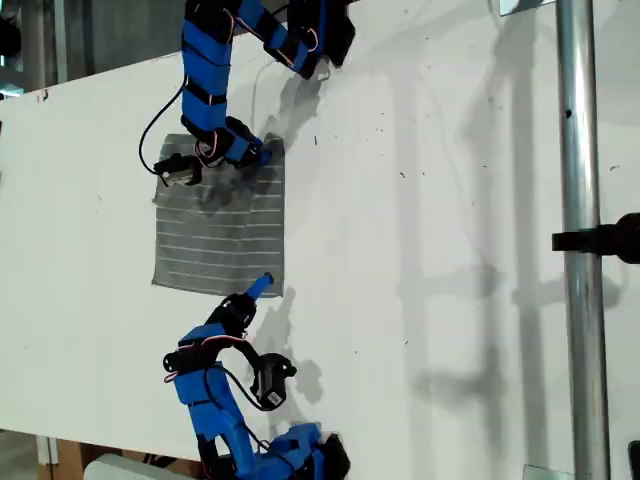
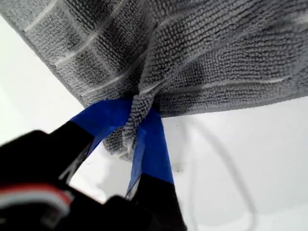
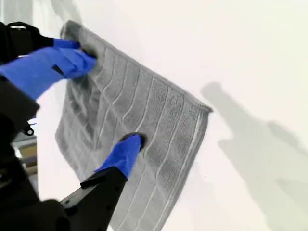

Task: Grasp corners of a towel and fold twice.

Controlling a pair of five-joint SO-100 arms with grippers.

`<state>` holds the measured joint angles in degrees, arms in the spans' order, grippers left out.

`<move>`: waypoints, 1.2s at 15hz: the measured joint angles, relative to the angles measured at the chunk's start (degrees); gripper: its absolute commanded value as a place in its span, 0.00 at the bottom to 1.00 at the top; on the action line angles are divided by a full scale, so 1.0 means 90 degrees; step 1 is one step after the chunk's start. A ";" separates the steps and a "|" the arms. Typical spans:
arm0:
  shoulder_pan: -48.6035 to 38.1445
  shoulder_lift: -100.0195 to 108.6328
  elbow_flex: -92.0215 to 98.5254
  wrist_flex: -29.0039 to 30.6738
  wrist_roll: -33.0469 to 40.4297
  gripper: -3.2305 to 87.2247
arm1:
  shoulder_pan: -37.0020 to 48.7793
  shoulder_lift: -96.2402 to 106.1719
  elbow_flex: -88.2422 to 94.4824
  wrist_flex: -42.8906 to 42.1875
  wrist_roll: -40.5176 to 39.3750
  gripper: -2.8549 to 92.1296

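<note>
Exterior view first: the towel [image 1: 220, 235] lies flat on the white tabletop [image 1: 420, 200], out toward nine o'clock from the middle of the picture. Its pale stripes run across from that view's left to its right. The cloth is smooth over most of its area and rumpled with dark creases along its twelve o'clock edge.

At the towel's one o'clock corner sits my first gripper [image 1: 258, 153], on the arm that reaches in from the twelve o'clock side of the exterior view. In the first wrist view its blue jaws are pinched tight on a bunched tuck of the grey fabric [image 2: 216, 57], which is squeezed into a narrow ridge between the two tips and pulled up off the tabletop.

My second gripper [image 1: 262, 286] comes in from the six o'clock side and reaches over the towel's six o'clock edge, just beside the five o'clock corner [image 3: 207, 108]. In the second wrist view its jaws stand wide apart with no cloth between them. One blue fingertip [image 3: 130, 142] hovers above the striped surface a little way in from the edge. The other blue jaw overlaps the far corner in that picture, and I cannot tell whether it touches the cloth.

A metal pole [image 1: 580, 200] stands at three o'clock, well apart from the towel.
</note>
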<state>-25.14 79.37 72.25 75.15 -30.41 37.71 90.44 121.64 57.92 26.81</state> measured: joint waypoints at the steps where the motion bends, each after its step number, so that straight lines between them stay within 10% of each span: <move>1: -0.0137 -0.0293 -0.0303 0.0049 0.0205 0.42 | -0.0010 0.0010 0.0020 0.0000 0.0010 0.03; 10: -0.0449 -0.3652 -0.2197 -0.0156 -0.0107 0.33 | -0.0020 0.0127 0.0166 -0.0098 0.0010 0.03; 13: -0.0664 -0.3760 -0.2236 -0.0176 -0.0488 0.02 | -0.0020 0.0186 0.0215 -0.0127 0.0010 0.03; 18: -0.0654 -0.3760 -0.2236 0.0146 -0.0596 0.00 | -0.0020 0.0186 0.0215 -0.0127 0.0010 0.03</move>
<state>-31.03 45.53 52.12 76.46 -35.77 37.53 92.11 123.57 56.78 26.89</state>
